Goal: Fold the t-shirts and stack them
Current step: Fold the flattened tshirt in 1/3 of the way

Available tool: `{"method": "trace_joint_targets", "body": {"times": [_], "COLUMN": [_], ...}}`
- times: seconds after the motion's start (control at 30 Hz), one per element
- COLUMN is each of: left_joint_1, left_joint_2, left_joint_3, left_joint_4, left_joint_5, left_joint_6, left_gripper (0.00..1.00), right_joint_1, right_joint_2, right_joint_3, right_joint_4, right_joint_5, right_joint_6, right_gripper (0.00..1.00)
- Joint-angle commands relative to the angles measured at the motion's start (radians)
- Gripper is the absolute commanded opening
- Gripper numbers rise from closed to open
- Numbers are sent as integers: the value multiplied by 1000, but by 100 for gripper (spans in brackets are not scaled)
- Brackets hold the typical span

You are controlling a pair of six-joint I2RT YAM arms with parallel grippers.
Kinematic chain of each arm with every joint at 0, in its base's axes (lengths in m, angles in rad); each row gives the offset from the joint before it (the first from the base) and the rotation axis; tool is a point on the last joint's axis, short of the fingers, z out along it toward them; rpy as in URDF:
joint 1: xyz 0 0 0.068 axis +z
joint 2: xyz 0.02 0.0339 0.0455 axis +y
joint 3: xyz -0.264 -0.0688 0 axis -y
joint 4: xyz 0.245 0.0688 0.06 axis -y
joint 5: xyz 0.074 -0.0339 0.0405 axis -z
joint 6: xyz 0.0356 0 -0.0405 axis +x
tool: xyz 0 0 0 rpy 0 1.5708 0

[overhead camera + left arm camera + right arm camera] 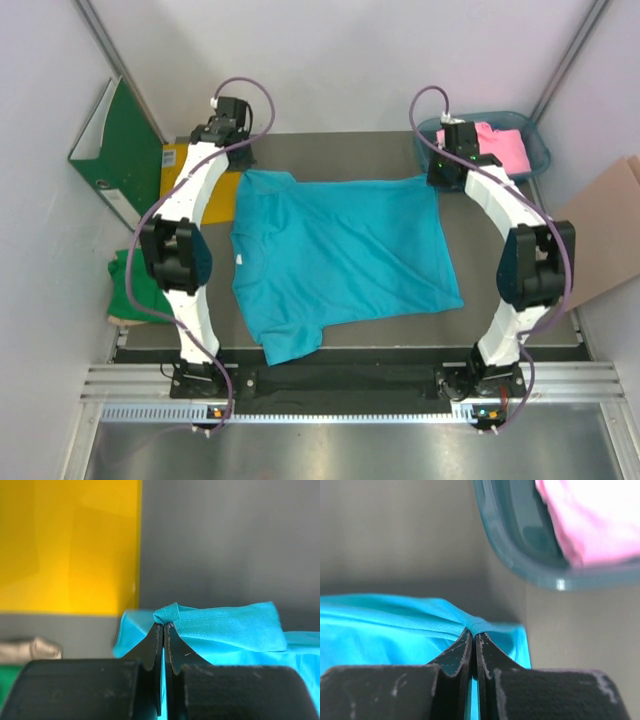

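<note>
At the far left a green binder (115,150) leans against the wall. A yellow envelope (183,170) lies beside it, and the bright green t-shirt (130,285) is bunched at the bench's left edge, partly hidden by the left arm. The left gripper (163,626) is clenched on a small fold of the turquoise t-shirt (340,250) at its far left corner, by the sleeve, and the cloth puckers up between the fingertips. The shirt itself lies spread nearly flat across the middle of the bench (340,150), collar to the left and hem to the right. The right gripper (472,634) is pinched tight on the far right corner, at the hem. Beyond it the pink t-shirt (505,148) sits in a blue bin (538,160). The cloth looks light, thin and limp. It will likely sag between the two held points and may slide on the bench, so corners and seam edges, as taken here, seem the soundest holds for folding the far edge over.
</note>
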Motion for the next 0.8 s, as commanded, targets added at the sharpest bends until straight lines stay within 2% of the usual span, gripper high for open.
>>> {"method": "trace_joint_targets", "body": {"times": [0.0,0.17,0.43,0.63,0.77], "left_joint_1": [3,1,0,-8,-22], "left_joint_2": [-144,-196,-359,-419,-448], "left_joint_3": [-130,-273,-610,-733,-771], "left_joint_4": [-46,-171,-137,-148,-154], "left_joint_5": [-6,31,77,100,114], "left_joint_6": [-41,-68,-96,-110,-107], "left_gripper": [0,0,0,0,0], "right_joint_1": [0,4,12,15,16], "right_joint_2": [-115,-111,-55,-8,37], "right_joint_3": [-76,-170,-242,-217,-197], "right_joint_4": [-60,-74,-86,-98,-120], "right_joint_5": [2,-10,15,42,61], "right_joint_6": [29,29,38,47,49], "right_gripper": [0,0,1,3,9]}}
